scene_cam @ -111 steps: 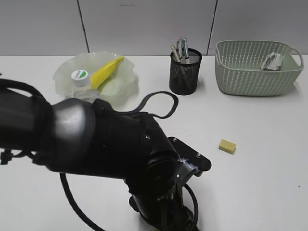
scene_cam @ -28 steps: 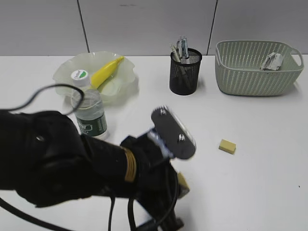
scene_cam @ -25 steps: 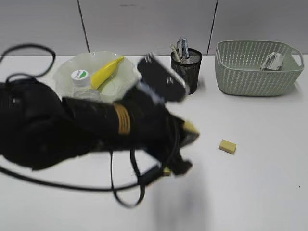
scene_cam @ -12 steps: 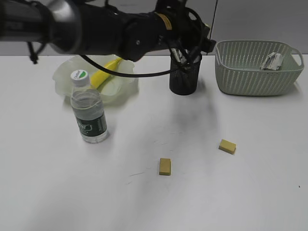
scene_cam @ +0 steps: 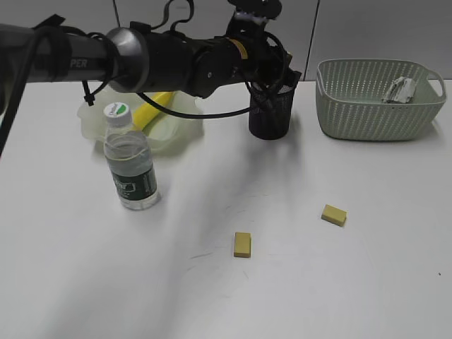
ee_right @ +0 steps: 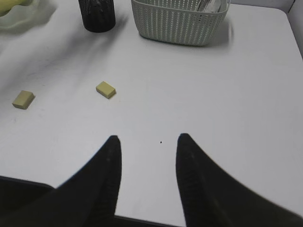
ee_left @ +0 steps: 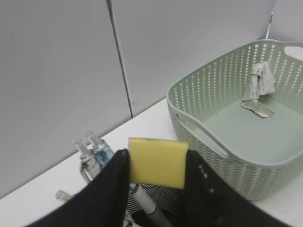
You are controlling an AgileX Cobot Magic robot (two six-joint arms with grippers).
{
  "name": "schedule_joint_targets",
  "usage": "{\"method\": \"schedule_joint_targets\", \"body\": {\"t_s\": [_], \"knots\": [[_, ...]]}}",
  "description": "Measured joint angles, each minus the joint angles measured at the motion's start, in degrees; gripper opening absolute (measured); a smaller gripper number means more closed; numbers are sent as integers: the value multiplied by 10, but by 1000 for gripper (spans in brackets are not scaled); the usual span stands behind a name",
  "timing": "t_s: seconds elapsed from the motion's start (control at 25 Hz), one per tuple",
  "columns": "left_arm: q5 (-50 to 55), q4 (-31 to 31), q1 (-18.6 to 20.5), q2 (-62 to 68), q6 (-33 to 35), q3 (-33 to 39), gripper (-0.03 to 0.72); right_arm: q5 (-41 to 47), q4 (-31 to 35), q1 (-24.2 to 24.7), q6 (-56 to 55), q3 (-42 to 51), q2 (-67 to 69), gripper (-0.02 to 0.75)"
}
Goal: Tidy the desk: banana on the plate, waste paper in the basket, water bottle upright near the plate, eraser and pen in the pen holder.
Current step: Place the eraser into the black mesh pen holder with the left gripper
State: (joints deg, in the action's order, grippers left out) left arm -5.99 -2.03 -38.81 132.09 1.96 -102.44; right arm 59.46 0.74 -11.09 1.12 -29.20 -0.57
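The left hand [ee_left: 156, 165] grips a yellow rectangular eraser [ee_left: 157, 160] just above the black mesh pen holder [scene_cam: 271, 106]. The right hand [ee_right: 147, 161] hangs open over the white surface [ee_right: 246, 104], two more yellow erasers [ee_right: 105, 89] lying at its ten o'clock

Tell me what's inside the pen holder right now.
The mesh pen holder holds several pens, tips sticking out above the rim. The left gripper holds a yellow eraser just above it, not yet inside. The holder's bottom is hidden.
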Motion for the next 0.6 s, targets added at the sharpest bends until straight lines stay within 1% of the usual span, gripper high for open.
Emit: {"method": "schedule_joint_targets", "body": {"t_s": [0.36,0.6], "knots": [[-28,-2,10,0,0,-1,268,0,0,0,0,0,0,319],[-29,-2,24,0,0,-1,360,0,0,0,0,0,0,319]]}}
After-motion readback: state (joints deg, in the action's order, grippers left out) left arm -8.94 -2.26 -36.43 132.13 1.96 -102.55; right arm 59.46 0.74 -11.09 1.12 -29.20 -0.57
